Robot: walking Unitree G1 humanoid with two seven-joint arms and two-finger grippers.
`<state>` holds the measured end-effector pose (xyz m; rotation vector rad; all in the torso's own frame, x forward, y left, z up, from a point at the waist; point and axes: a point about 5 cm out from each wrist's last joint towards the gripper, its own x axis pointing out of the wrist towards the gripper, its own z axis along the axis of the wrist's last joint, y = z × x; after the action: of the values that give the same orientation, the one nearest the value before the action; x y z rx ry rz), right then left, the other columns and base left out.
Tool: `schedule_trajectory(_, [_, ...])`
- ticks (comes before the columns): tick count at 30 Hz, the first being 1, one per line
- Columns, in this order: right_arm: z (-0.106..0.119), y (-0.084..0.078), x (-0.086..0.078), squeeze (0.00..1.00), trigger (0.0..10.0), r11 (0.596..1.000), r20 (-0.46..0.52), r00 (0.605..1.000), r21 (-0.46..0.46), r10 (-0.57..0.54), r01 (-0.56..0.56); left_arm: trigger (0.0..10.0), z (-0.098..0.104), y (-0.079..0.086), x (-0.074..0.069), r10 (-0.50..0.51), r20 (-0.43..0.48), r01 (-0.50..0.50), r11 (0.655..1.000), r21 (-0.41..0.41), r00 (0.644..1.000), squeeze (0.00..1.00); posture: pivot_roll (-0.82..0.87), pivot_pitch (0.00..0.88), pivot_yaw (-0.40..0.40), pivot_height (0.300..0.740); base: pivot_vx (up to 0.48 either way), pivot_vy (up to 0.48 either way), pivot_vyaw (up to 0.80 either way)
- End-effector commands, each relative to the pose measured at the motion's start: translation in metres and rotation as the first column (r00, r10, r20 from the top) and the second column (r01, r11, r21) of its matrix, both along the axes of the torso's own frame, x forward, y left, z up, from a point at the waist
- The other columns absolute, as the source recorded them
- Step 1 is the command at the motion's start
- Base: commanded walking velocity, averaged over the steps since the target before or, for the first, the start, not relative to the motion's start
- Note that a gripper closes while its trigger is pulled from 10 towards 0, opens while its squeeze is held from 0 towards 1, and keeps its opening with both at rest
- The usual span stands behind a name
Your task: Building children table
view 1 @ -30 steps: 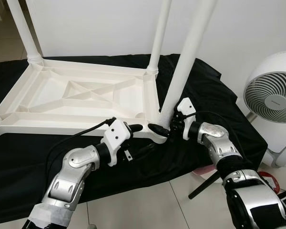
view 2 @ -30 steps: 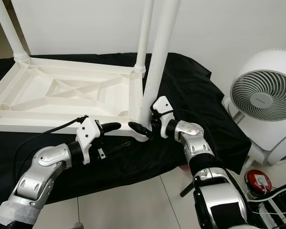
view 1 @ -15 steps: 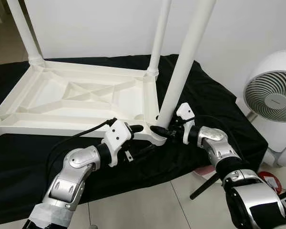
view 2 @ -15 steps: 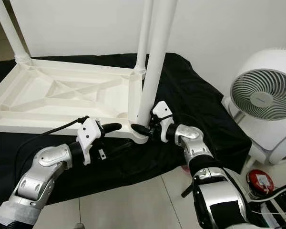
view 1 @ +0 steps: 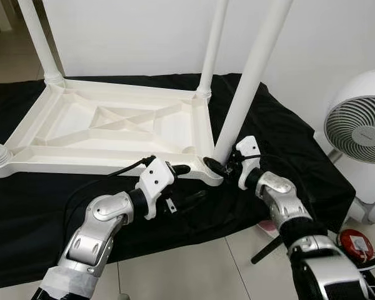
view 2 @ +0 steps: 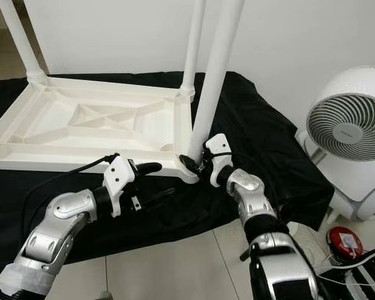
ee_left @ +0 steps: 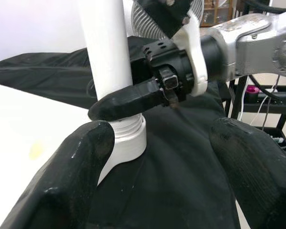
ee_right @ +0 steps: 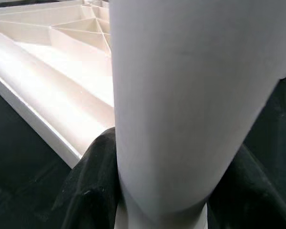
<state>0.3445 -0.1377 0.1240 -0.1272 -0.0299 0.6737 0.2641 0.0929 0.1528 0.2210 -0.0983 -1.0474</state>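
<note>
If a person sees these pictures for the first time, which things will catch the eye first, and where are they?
A white children's table lies upside down on a black cloth, its legs pointing up. At its near right corner, the right tool grips the base of a white leg, while the left tool hangs open just beside that corner. A white fan stands on the floor at the right.

White fan (view 1: 359, 125) at right (near wall); red disc (view 1: 353, 241) on floor.

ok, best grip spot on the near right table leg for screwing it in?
Low on the table leg, just above its threaded collar, coming in from the side as the right gripper does now. The leg is a smooth round post standing nearly upright, so fingers wrap it there.
</note>
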Motion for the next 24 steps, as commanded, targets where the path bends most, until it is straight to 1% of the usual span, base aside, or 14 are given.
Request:
schedule_trajectory(1, [-0.002, -0.003, -0.002, 0.0, 10.0, 0.993, -0.005, 0.993, 0.02, -0.119, 0.12, 10.0, 0.002, 0.003, 0.007, 0.086, 0.014, -0.086, 0.996, -0.017, 0.996, 0.0, 0.02, 0.0, -0.087, 0.74, 0.0, 0.0, 0.0])
schedule_trajectory(2, [-0.003, 0.001, -0.007, 0.0, 10.0, 0.983, -0.004, 0.984, 0.039, -0.177, 0.177, 10.0, 0.002, 0.004, 0.009, 0.106, 0.02, -0.106, 0.994, -0.015, 0.994, 0.0, 0.01, 0.0, -0.087, 0.74, 0.0, 0.0, 0.0])
schedule_trajectory(3, [-0.003, 0.001, -0.007, 0.0, 10.0, 0.983, -0.004, 0.984, 0.039, -0.177, 0.177, 10.0, 0.002, 0.004, 0.009, 0.106, 0.02, -0.106, 0.994, -0.015, 0.994, 0.0, 0.01, 0.0, -0.087, 0.74, 0.0, 0.0, 0.0])
schedule_trajectory(7, [-0.005, 0.006, -0.012, 0.0, 10.0, 0.953, -0.015, 0.956, 0.079, -0.292, 0.293, 10.0, 0.001, 0.007, 0.013, 0.149, 0.028, -0.148, 0.989, -0.013, 0.988, 0.0, 0.01, 0.0, -0.09, 0.74, 0.0, 0.0, 0.0])
schedule_trajectory(8, [-0.005, 0.01, -0.016, 0.0, 10.0, 0.934, -0.001, 0.937, 0.083, -0.349, 0.348, 10.0, 0.001, 0.01, 0.016, 0.175, 0.026, -0.174, 0.985, -0.017, 0.984, 0.0, 0.01, 0.0, -0.093, 0.74, 0.0, 0.0, 0.0])
schedule_trajectory(10, [-0.005, 0.011, -0.017, 0.0, 10.0, 0.929, 0.003, 0.932, 0.082, -0.362, 0.36, 10.0, 0.001, 0.011, 0.016, 0.18, 0.025, -0.18, 0.984, -0.019, 0.983, 0.0, 0.01, 0.0, -0.093, 0.74, 0.0, 0.0, 0.0])
schedule_trajectory(11, [-0.006, 0.019, -0.022, 0.0, 10.0, 0.908, -0.002, 0.913, 0.102, -0.408, 0.406, 10.0, 0.003, 0.014, 0.02, 0.208, 0.031, -0.207, 0.978, -0.027, 0.978, 0.0, 0.01, 0.0, -0.098, 0.74, 0.0, 0.0, 0.0])
schedule_trajectory(12, [-0.006, 0.019, -0.022, 0.0, 10.0, 0.908, -0.002, 0.913, 0.102, -0.408, 0.406, 10.0, 0.003, 0.014, 0.02, 0.208, 0.031, -0.207, 0.978, -0.027, 0.978, 0.0, 0.01, 0.0, -0.098, 0.74, 0.0, 0.0, 0.0])
schedule_trajectory(13, [-0.006, 0.025, -0.026, 0.0, 10.0, 0.883, -0.006, 0.891, 0.124, -0.455, 0.452, 10.0, 0.001, 0.015, 0.02, 0.212, 0.04, -0.211, 0.977, -0.018, 0.976, 0.0, 0.01, 0.0, -0.102, 0.74, 0.0, 0.0, 0.0])
schedule_trajectory(16, [-0.005, 0.028, -0.028, 0.0, 10.0, 0.861, -0.03, 0.873, 0.15, -0.487, 0.486, 10.0, -0.004, 0.013, 0.018, 0.2, 0.035, -0.2, 0.98, -0.009, 0.979, 0.0, 0.01, 0.0, -0.1, 0.74, 0.0, 0.0, 0.0])
schedule_trajectory(18, [-0.005, 0.028, -0.028, 0.0, 10.0, 0.861, -0.03, 0.873, 0.15, -0.487, 0.486, 10.0, -0.004, 0.013, 0.018, 0.2, 0.035, -0.2, 0.98, -0.009, 0.979, 0.0, 0.01, 0.0, -0.1, 0.74, 0.0, 0.0, 0.0])
schedule_trajectory(22, [-0.006, 0.032, -0.037, 0.0, 10.0, 0.84, -0.072, 0.852, 0.145, -0.518, 0.523, 10.0, -0.01, 0.01, 0.015, 0.185, 0.03, -0.185, 0.983, 0.003, 0.982, 0.0, 0.01, 0.0, -0.102, 0.74, 0.0, 0.0, 0.0])
schedule_trajectory(23, [-0.005, 0.032, -0.038, 0.69, 10.0, 0.837, -0.078, 0.849, 0.147, -0.522, 0.528, 10.0, -0.01, 0.01, 0.015, 0.184, 0.033, -0.185, 0.983, 0.004, 0.982, 0.0, 0.01, 0.0, -0.102, 0.74, 0.0, 0.0, 0.0])
schedule_trajectory(24, [-0.004, 0.031, -0.04, 1.0, 10.0, 0.837, -0.076, 0.851, 0.158, -0.519, 0.524, 10.0, -0.009, 0.011, 0.015, 0.189, 0.033, -0.189, 0.982, -0.003, 0.981, 0.0, 0.01, 0.002, -0.101, 0.74, 0.0, 0.0, 0.0])
